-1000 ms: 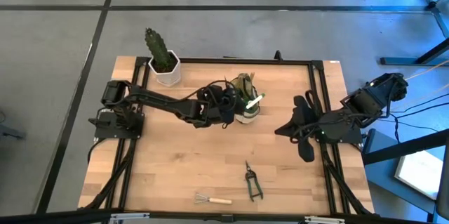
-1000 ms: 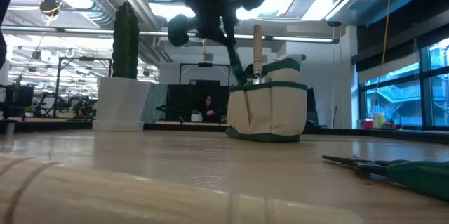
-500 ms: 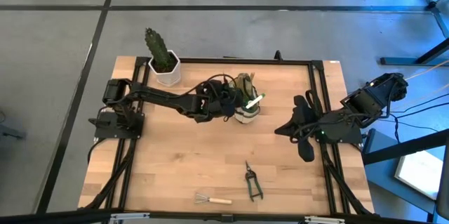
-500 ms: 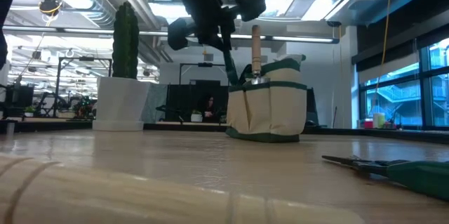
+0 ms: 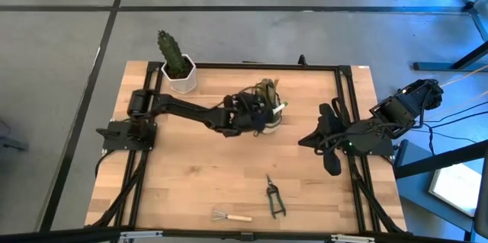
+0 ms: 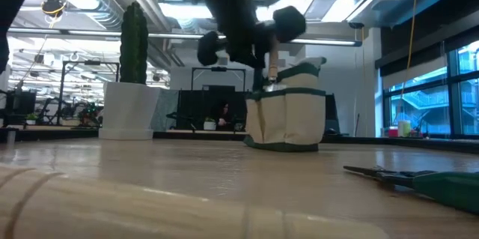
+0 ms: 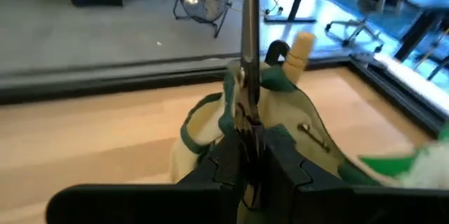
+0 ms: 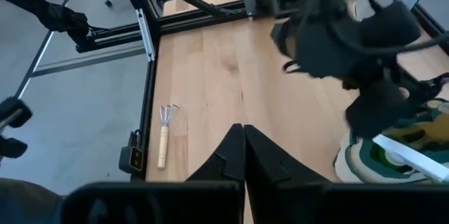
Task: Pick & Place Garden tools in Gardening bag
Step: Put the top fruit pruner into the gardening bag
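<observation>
**Left gripper holds a slim tool over the bag mouth**

High view: the left gripper (image 5: 258,113) sits directly over the gardening bag (image 5: 268,125), which stands just right of the cactus pot (image 5: 181,80) along the table's far side. The right gripper (image 5: 308,139) is parked right of the bag, well clear of it, fingers clenched and empty. Two tools lie loose well on the near side of the bag: the pruning shears (image 5: 274,197) and the little wire rake (image 5: 229,215). The right arm looks the nearer one to the shears.

Low view: the left arm's wrist hangs just above the bag's rim (image 6: 288,93), and a wooden handle (image 6: 274,55) stands upright out of the bag behind it.

Left wrist view: the fingers (image 7: 242,155) are clamped on a thin dark metal tool (image 7: 250,48), probably snips or a blade, though the end is hard to read. Its long axis runs straight on from the fingers toward the bag's open top (image 7: 277,94), so the drop turns on keeping that line aimed into the mouth, not onto the rim.

Right wrist view: the rake (image 8: 164,137) lies beside the table's edge rail, well away from the bag (image 8: 393,155).
</observation>
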Available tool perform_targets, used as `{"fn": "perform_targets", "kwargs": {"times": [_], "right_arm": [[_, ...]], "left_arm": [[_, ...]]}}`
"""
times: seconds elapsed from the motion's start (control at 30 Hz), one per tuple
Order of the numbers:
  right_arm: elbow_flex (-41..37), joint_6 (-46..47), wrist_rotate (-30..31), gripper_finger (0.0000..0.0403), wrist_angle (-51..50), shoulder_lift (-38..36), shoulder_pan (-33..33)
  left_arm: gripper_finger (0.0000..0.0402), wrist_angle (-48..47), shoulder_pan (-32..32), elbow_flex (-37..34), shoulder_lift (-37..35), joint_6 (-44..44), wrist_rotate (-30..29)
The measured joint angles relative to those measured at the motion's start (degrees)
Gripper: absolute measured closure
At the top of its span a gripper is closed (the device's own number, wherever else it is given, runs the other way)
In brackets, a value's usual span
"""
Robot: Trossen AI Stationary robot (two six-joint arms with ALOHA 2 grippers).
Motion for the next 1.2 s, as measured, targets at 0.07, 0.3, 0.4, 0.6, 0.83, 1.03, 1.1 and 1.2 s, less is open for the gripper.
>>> {"fn": "perform_targets", "kwargs": {"times": [0.07, 0.3, 0.4, 0.6, 0.83, 1.03, 1.1, 1.2], "right_arm": [[0.0, 0.0, 0.0, 0.0403, 0.0, 0.0, 0.0], [0.0, 0.0, -0.5, 0.0403, -0.4, 0.0, 0.0], [0.0, 0.0, -0.5, 0.0403, -0.4, 0.0, 0.0], [0.0, 0.0, -0.6, 0.0403, -0.4, 0.0, 0.0], [0.0, 0.0, -0.6, 0.0403, -1.7, 0.0, 0.0], [0.0, -0.4, -0.6, 0.0403, -1.7, 0.0, 0.0], [0.0, -0.3, -0.6, 0.0403, -1.7, 0.0, -0.3], [0.0, 0.3, 0.1, 0.0403, -1.9, 0.1, -0.9]], "left_arm": [[0.0375, -0.1, -0.7, 3.2, 2.0, 4.1, -1.4], [0.0375, 0.1, -0.2, 10.3, 3.6, 14.2, -2.7], [0.0375, 0.0, 0.6, 10.9, 3.6, 15.4, -2.6], [0.0375, -5.6, 1.9, 11.0, 3.6, 8.0, -0.2], [0.0375, -9.1, 1.1, 10.8, 3.7, 5.4, 0.2], [0.0375, -10.5, 1.2, 10.4, 5.3, 4.0, -2.1], [0.0375, -11.8, 1.4, 10.4, 6.3, 3.9, -4.2], [0.0375, -13.5, 1.7, 10.2, 7.7, 3.0, -6.5]]}}
